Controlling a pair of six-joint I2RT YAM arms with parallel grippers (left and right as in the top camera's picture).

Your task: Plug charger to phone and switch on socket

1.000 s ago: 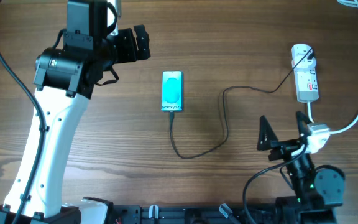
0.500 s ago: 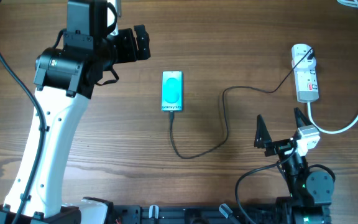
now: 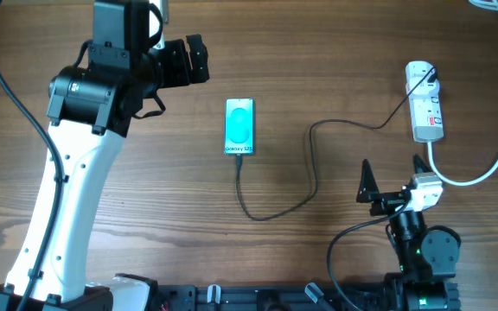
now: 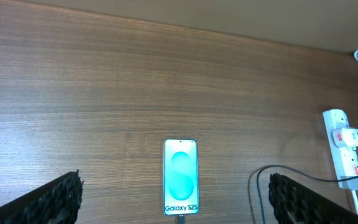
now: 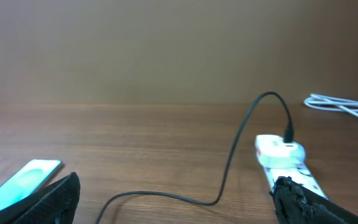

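The phone [image 3: 239,127] lies flat mid-table, cyan-green screen lit, "Galaxy S25" at its near end; it also shows in the left wrist view [image 4: 181,177] and at the right wrist view's left edge [image 5: 17,185]. The black charger cable [image 3: 311,164] runs from the phone's near end, loops right, and ends in a plug seated in the white socket strip [image 3: 425,113]. The connector tip sits at the phone's port [image 4: 180,217]. My left gripper [image 3: 194,59] is open, high and left of the phone. My right gripper [image 3: 394,180] is open, low, near the socket's front end [image 5: 288,162].
The socket's thick white cord [image 3: 491,168] curves along the right edge of the table. Black base wires [image 3: 7,86] hang at the far left. The wood table [image 3: 335,60] shows bare between phone and socket.
My right arm has lowered a little and turned slightly, its gripper still near the socket in the overhead view. The left arm, phone and cable have not moved.
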